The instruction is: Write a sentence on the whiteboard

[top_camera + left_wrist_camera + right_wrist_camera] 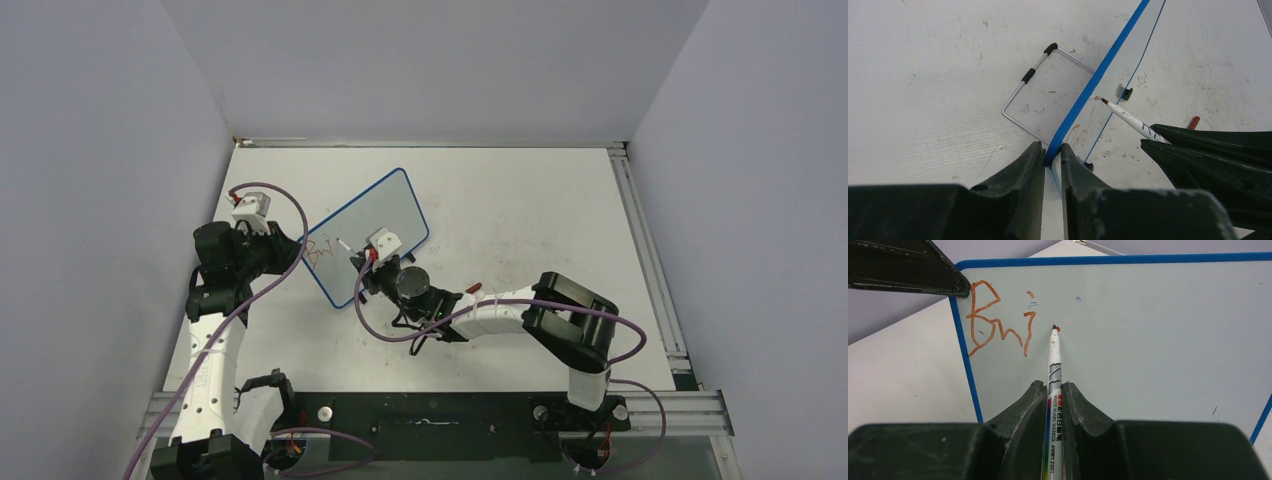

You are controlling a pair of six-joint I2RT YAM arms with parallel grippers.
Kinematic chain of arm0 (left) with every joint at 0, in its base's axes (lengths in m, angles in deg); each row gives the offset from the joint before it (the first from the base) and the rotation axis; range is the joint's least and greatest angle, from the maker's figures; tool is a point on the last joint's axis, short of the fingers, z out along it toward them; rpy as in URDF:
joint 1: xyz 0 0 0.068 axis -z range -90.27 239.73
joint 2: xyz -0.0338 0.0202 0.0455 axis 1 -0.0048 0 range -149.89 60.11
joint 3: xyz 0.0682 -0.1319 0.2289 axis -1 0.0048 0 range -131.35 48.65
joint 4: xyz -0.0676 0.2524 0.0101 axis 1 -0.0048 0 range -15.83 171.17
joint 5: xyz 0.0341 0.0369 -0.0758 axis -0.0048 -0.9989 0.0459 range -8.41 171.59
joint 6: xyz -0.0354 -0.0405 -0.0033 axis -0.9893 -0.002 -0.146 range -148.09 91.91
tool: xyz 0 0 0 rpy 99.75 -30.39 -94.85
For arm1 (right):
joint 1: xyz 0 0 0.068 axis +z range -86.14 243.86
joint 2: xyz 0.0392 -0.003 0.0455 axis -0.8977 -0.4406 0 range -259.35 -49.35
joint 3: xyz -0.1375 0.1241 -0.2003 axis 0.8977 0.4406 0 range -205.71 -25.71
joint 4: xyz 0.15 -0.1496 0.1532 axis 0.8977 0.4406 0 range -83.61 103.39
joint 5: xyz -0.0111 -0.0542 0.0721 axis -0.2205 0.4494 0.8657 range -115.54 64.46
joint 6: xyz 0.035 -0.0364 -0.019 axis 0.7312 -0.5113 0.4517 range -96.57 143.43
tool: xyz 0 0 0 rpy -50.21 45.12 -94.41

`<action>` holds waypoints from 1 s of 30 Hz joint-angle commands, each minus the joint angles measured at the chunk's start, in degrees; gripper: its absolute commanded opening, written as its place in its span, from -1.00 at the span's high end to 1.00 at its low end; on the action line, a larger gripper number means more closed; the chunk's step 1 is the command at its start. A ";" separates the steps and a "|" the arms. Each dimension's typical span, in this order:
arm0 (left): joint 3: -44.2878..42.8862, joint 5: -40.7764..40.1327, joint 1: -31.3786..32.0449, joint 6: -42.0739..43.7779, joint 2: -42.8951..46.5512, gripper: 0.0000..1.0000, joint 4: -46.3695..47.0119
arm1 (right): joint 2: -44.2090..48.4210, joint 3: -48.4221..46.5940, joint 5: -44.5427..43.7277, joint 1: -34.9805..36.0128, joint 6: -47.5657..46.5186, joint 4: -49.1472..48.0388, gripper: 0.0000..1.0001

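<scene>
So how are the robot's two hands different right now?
The left gripper pinches the blue edge of the whiteboard; the right gripper pinches a marker. The left gripper comes at the board from its side; the right gripper faces the writing surface, with the marker's tip next to the red letters. Both are black, two-fingered and shut on something.

The left arm [208, 380] and the right arm [490, 318] are made of white tubes with chunky black joints, and the left one has little dark dots in a row. A thin purple cable [640, 340] loops along each arm. The left end effector [1053, 154] and the right end effector [1053, 390] have thick black fingers [1029, 405] with rough, scuffed sides
</scene>
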 commanded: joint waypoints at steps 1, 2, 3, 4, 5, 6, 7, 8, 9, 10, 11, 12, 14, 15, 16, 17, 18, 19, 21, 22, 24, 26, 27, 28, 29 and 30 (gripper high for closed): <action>-0.43 -0.33 0.11 0.30 -0.08 1.00 -1.18 | -1.02 -2.97 1.34 -0.44 -0.45 -2.65 0.89; -0.45 -0.35 0.10 0.29 -0.06 1.00 -1.19 | -1.11 -3.06 1.60 -0.44 -0.59 -2.66 0.89; -0.45 -0.38 0.09 0.30 -0.08 1.00 -1.22 | -1.15 -2.99 1.77 -0.44 -0.69 -2.62 0.89; -0.45 -0.46 0.05 0.30 -0.10 1.00 -1.21 | -1.16 -2.84 2.01 -0.44 -0.63 -2.60 0.89; -0.45 -0.47 0.11 0.30 -0.13 1.00 -1.27 | -1.27 -2.58 2.15 -0.37 -0.54 -2.60 0.89; -0.45 -0.55 0.09 0.30 -0.16 1.00 -1.28 | -1.29 -2.36 2.25 -0.28 -0.46 -2.56 0.89; -0.46 -0.51 0.07 0.30 -0.17 1.00 -1.24 | -1.25 -2.03 2.42 -0.14 -0.33 -2.52 0.89; -0.45 -0.51 0.07 0.30 -0.11 1.00 -1.28 | -1.27 -1.76 2.50 0.03 -0.23 -2.41 0.89; -0.50 -0.55 0.14 0.30 -0.08 1.00 -1.26 | -1.37 -1.56 2.51 0.14 -0.12 -2.13 0.89; -0.46 -0.54 0.05 0.30 -0.08 1.00 -1.28 | -1.46 -1.27 2.53 0.31 -0.06 -1.97 0.89; -0.45 -0.56 0.07 0.30 -0.08 1.00 -1.27 | -1.47 -0.86 2.53 0.42 0.05 -1.95 0.89; -0.45 -0.53 0.05 0.30 -0.04 1.00 -1.35 | -1.42 -0.57 2.50 0.56 0.16 -1.90 0.89; -0.45 -0.58 0.02 0.30 0.01 1.00 -1.37 | -1.32 0.18 2.49 0.83 0.23 -1.88 0.89; -0.45 -0.59 0.03 0.30 0.01 1.00 -1.37 | -1.20 0.52 2.55 0.94 0.26 -1.74 0.89; -0.45 -0.54 0.04 0.30 0.09 1.00 -1.37 | -1.21 0.72 2.30 1.03 0.26 -1.59 0.89; -0.45 -0.51 0.10 0.30 0.10 1.00 -1.33 | -1.15 0.94 2.16 1.12 0.26 -1.39 0.89; -0.45 -0.51 0.08 0.30 0.16 1.00 -1.34 | -1.10 1.20 2.01 1.14 0.24 -1.34 0.89; -0.45 -0.51 0.06 0.30 0.18 1.00 -1.37 | -1.12 1.37 1.82 1.14 0.26 -1.37 0.89; -0.37 -0.50 0.09 0.26 0.29 1.00 -1.35 | -1.03 1.66 1.28 1.14 0.19 -1.20 0.89; -0.36 -0.54 0.06 0.30 0.27 1.00 -1.37 | -1.03 1.67 0.85 1.14 0.25 -1.16 0.89; -0.36 -0.56 0.06 0.30 0.27 1.00 -1.37 | -0.95 1.47 -0.16 1.10 0.17 -1.09 0.89; -0.36 -0.50 0.07 0.30 0.36 1.00 -1.37 | -0.84 1.18 -0.68 0.93 -0.04 -1.12 0.89; -0.36 -0.54 0.08 0.30 0.36 1.00 -1.31 | -0.78 1.01 -0.92 0.78 -0.15 -1.15 0.89; -0.36 -0.56 0.03 0.30 0.38 1.00 -1.36 | -0.69 0.83 -1.08 0.75 -0.25 -1.34 0.89; -0.36 -0.49 0.10 0.30 0.36 1.00 -1.41 | -0.62 0.70 -1.36 0.60 -0.34 -1.33 0.89; -0.35 -0.50 0.10 0.30 0.36 1.00 -1.37 | -0.60 0.51 -1.44 0.43 -0.44 -1.41 0.89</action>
